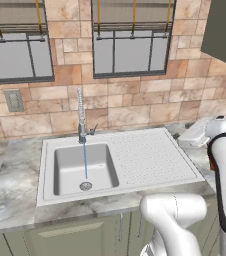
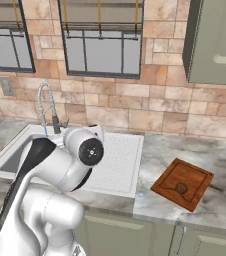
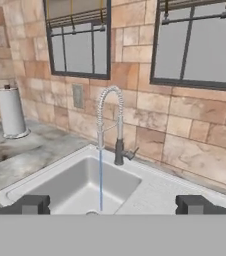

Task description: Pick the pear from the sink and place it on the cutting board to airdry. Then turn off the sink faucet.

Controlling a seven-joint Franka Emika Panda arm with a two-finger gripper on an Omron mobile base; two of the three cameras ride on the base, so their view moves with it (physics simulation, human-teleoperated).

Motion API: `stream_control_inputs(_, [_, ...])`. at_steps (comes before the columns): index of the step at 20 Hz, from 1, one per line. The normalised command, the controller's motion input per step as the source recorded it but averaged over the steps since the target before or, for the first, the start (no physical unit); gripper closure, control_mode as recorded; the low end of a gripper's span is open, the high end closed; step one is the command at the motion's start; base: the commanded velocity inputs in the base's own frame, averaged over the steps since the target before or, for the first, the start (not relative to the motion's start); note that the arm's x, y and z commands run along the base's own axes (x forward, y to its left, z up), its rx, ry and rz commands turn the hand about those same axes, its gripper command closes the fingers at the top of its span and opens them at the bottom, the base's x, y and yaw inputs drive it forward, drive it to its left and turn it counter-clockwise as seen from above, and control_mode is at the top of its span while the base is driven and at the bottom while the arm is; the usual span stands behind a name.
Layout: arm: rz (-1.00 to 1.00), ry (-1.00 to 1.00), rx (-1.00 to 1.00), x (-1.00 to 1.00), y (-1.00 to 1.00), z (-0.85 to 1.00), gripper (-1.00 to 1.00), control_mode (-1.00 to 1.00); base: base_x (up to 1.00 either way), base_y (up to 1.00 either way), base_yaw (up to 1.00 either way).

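Note:
The small brown pear (image 2: 181, 188) lies on the reddish-brown cutting board (image 2: 192, 176), on the counter to the right of the sink (image 1: 47, 167). The basin holds only its round drain (image 1: 85, 186). A thin blue stream of water (image 1: 85, 160) falls from the tall chrome sink faucet (image 1: 80, 116) with its coiled neck; its small side lever (image 1: 92, 130) points right. In the hand view my gripper (image 3: 114, 205) is open and holds nothing. It hovers in front of the sink and faces the faucet (image 3: 112, 120) and the lever (image 3: 131, 154) from some distance.
A ribbed drainboard (image 1: 145, 157) fills the sink's right half. A paper towel roll (image 3: 10, 112) stands on the marble counter left of the sink. A wall outlet (image 1: 14, 100) and windows sit behind the faucet. An upper cabinet (image 2: 215, 40) hangs above the board.

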Motion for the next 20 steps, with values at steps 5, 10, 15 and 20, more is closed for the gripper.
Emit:
stream_control_inputs(5, [0.17,-0.06,-0.03,0.00,0.26,0.05,-1.00,-1.00,0.00,0.00,0.00])
stream_control_inputs(10, [0.12,-0.02,-0.02,0.00,0.26,-0.02,-1.00,-1.00,0.00,0.00,0.00])
stream_control_inputs(15, [0.00,0.00,-0.03,0.11,0.42,-0.04,-1.00,-1.00,0.00,0.00,0.00])
stream_control_inputs(20, [-0.13,0.01,-0.01,0.14,0.34,-0.06,-1.00,-1.00,0.00,0.00,0.00])
